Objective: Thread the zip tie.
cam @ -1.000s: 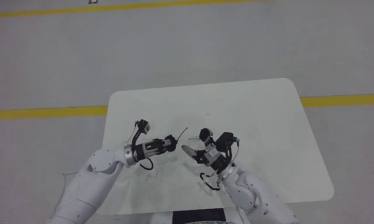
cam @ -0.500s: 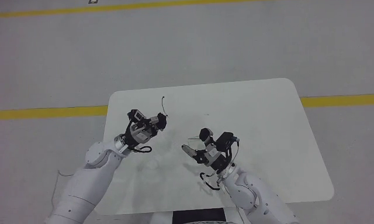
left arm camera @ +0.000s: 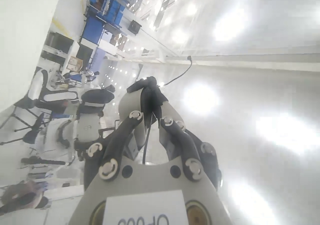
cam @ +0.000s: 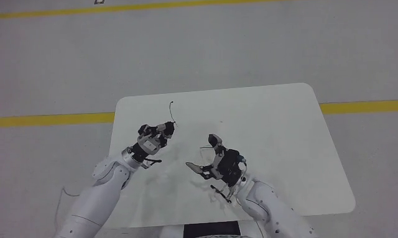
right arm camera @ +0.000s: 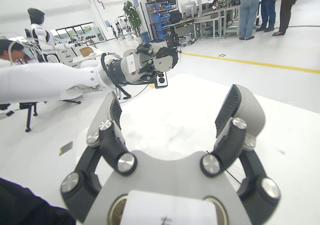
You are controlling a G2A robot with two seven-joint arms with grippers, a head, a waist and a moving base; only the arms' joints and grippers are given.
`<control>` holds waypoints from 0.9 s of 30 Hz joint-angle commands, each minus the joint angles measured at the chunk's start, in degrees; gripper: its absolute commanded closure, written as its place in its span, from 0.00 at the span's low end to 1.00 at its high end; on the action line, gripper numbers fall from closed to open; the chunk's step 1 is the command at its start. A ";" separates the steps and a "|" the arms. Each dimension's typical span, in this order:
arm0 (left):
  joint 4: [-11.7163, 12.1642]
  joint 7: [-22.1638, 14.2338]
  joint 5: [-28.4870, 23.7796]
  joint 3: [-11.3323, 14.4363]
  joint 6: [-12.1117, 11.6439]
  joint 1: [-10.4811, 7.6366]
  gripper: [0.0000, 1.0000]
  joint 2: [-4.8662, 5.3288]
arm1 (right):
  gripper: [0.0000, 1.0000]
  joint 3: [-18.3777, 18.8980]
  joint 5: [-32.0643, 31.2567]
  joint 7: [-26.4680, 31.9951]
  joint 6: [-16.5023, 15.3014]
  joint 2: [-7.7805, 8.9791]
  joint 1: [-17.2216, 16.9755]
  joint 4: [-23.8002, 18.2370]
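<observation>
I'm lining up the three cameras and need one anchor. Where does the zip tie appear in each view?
Top view: the zip tie is a thin black strand running up the picture from the left end effector.
Left wrist view: it curves out beyond that shut end effector.
Right wrist view: too thin to tell; look at the far left end effector's tip.
Shared landmark: the left end effector.

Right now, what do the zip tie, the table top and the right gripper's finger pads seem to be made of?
Zip tie: probably flexible black plastic; the thin strip bends in a curve.
Table top: smooth white with slight sheen, perhaps laminate; the core is hidden.
Right gripper finger pads: black, matte, ribbed, probably rubber.
</observation>
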 commanded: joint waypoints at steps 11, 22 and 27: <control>-0.35 0.92 -1.97 -0.27 2.16 0.49 1.00 -0.13 | 0.00 -1.69 -3.85 0.99 1.51 -0.26 2.13 0.45; 2.96 -4.04 -12.80 -1.13 15.27 -0.06 1.00 -0.23 | 0.00 -4.35 -5.91 2.36 7.24 -1.29 5.92 2.76; 2.82 -5.38 -10.53 -0.32 16.31 -0.72 1.00 -0.23 | 0.00 -4.97 -5.94 2.66 8.98 -1.65 6.93 3.41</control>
